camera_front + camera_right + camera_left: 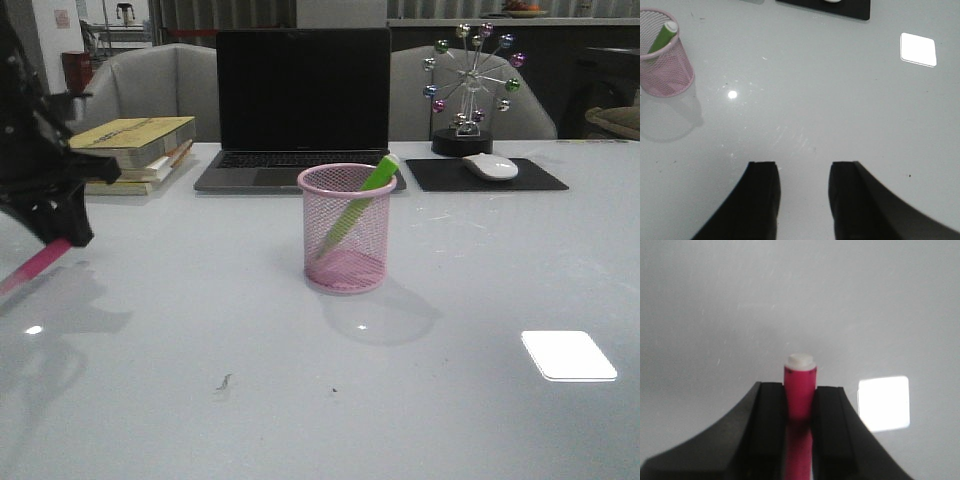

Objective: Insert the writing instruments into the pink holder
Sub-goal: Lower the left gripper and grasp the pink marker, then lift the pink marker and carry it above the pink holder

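Gripping the pink marker (800,390) between its fingers, the left gripper (62,232) hangs at the table's (450,400) left edge. Mid-table, the green marker (360,202) leans inside the pink cup (347,262). Right gripper (804,200) hovers open over bare tabletop.

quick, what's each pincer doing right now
Left pincer: closed on the pink marker.
Right pincer: open, holding nothing, above bare table.
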You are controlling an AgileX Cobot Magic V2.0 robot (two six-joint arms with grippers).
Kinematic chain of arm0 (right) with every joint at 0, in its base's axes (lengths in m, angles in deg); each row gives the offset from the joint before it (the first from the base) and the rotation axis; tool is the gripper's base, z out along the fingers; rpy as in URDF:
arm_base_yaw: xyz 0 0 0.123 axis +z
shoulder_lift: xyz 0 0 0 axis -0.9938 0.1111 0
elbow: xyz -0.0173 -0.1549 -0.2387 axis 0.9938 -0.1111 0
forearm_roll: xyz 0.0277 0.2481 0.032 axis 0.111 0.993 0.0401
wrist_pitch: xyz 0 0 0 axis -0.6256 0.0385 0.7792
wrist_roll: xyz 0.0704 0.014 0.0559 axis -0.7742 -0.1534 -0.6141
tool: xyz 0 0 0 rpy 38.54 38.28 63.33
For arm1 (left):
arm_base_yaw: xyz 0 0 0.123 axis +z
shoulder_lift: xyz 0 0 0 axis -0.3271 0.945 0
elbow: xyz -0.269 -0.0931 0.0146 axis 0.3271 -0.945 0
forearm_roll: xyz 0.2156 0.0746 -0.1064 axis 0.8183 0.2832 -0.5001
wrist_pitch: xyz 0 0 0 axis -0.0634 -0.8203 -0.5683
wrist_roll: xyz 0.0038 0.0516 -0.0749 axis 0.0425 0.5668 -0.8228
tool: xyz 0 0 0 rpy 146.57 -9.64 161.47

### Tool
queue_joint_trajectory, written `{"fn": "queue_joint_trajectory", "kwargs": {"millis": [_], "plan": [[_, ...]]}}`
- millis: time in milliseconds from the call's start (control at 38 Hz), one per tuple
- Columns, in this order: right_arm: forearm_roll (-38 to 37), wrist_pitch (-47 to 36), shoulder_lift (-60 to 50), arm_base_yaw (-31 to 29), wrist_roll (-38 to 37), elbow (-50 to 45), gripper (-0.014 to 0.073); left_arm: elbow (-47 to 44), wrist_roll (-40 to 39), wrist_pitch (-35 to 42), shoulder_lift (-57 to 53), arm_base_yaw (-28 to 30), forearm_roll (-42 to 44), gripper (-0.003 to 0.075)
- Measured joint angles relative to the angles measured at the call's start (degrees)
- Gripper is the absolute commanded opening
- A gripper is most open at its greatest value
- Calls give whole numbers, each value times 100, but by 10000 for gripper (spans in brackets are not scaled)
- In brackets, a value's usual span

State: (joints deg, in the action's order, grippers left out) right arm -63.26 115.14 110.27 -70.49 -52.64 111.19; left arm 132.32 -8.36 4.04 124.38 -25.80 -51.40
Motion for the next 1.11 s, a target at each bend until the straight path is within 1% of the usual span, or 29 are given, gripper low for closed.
{"fn": "queue_joint_trajectory", "kwargs": {"millis": [290,474,685,790,896,1107], "plan": [[0,0,0,0,0,0,371,165,60,1174,-1100,-703,-142,99],[0,0,0,0,0,0,371,165,68,1847,-1574,-1210,-524,99],[0,0,0,0,0,0,371,151,68,3178,-1722,-1868,-781,99],[-3,0,0,0,0,0,371,-73,68,3998,-1722,-2237,-906,99],[-14,0,0,0,0,0,371,-485,68,4969,-1722,-2643,-1042,99],[-140,111,0,0,0,0,371,-1471,53,6312,-1699,-3281,-1210,99]]}}
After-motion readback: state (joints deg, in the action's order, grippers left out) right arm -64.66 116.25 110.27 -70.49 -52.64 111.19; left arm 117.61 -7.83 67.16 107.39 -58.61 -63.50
